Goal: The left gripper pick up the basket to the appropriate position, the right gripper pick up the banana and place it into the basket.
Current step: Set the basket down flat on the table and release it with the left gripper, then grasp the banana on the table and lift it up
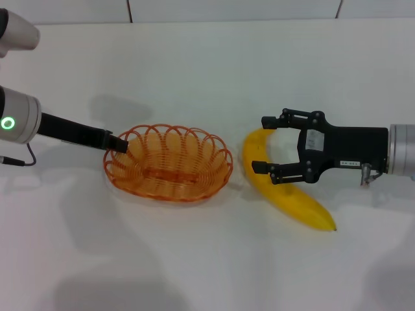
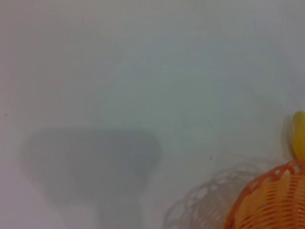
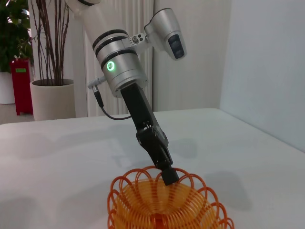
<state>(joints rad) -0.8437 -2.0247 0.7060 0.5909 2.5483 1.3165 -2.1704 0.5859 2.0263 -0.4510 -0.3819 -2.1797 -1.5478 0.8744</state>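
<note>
The orange wire basket stands on the white table, left of centre. My left gripper reaches in from the left and is shut on the basket's left rim; the right wrist view shows it pinching the rim of the basket. The yellow banana lies on the table just right of the basket. My right gripper comes from the right and is open, one finger on each side of the banana's upper end. The left wrist view shows part of the basket and a bit of the banana.
The white table runs back to a tiled wall. Beyond the table, the right wrist view shows a potted plant and a red object.
</note>
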